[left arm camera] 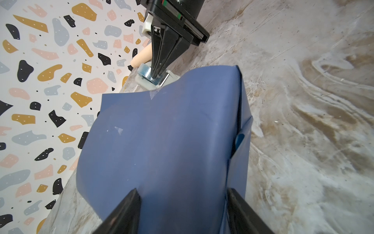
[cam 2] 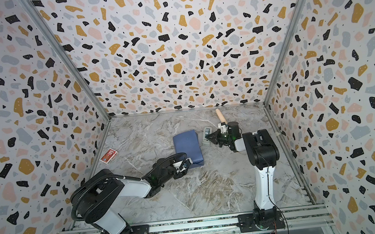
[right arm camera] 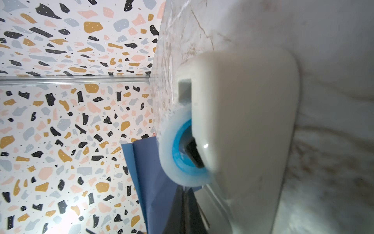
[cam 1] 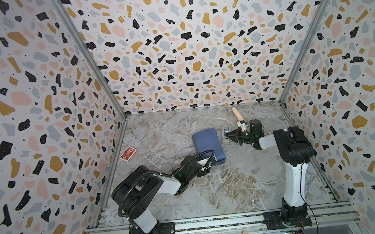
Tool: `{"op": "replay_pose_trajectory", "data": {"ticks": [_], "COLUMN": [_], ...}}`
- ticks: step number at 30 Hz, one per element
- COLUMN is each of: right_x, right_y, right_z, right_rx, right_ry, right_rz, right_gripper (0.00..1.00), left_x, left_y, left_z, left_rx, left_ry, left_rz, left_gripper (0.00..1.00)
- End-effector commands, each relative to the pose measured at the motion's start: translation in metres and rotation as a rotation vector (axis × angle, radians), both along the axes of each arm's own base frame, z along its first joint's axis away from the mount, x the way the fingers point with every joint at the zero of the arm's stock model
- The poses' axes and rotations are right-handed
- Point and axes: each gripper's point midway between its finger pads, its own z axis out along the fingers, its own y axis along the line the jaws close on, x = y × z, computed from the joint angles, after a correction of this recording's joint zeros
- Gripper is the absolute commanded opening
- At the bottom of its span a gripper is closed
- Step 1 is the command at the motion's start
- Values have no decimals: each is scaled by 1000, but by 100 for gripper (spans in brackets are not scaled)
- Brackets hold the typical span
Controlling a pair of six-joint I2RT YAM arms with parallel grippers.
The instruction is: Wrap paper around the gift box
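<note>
**Left wrist view: box under paper, ends left to seal**

Left wrist camera shows me the large thin blue paper sheet (left arm camera: 162,141) folded over into a soft parcel on the grey marbled tabletop (left arm camera: 303,101). The dark gift box is hidden inside it in every view, so I judge its place only from the bulge. Two scraps of clear tape (left arm camera: 153,94) sit on the top face, so I reckon the main wrap is done. One side fold gapes, showing a lighter blue lining, and the far edge lifts. Tucking and taping the ends look like what is left.

My left gripper (left arm camera: 182,192) has its black fingers spread, with the parcel's near end lying between them. Whether they clamp it I cannot tell. In both top views the parcel lies mid-table, right at that gripper. My right gripper (cam 1: 227,135) is pressed together, its tip down on the pale grey tape dispenser (cam 1: 225,139) just beside the parcel's far right side. I cannot make out whether a tape end is pinched.
</note>
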Motion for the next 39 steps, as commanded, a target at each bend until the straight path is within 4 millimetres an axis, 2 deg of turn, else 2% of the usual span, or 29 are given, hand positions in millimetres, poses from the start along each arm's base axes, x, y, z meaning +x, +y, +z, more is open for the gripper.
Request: {"op": "replay_pose_trajectory", "data": {"ticks": [1, 10, 16, 25, 31, 39], "right_x": [-7, -22, -38, -60, -66, -67], "right_y": [11, 14, 15, 20, 17, 10], "right_z": [55, 62, 53, 26, 6, -33], "right_rx": [99, 132, 123, 94, 65, -30], "right_ry": [-114, -117, -94, -43, -12, 45], "right_rz": [60, 81, 87, 87, 77, 54], "right_gripper": [0, 0, 0, 0, 0, 0], "left_x": [-11, -11, -11, -11, -10, -11], "left_y": [8, 8, 7, 7, 7, 7], "left_z": [-35, -35, -36, -36, -36, -37], "left_rx": [66, 69, 69, 71, 72, 75], "left_ry": [127, 130, 130, 134, 137, 141], "left_rz": [-3, -3, -3, -2, -2, -3], "left_gripper": [66, 66, 66, 65, 66, 66]}}
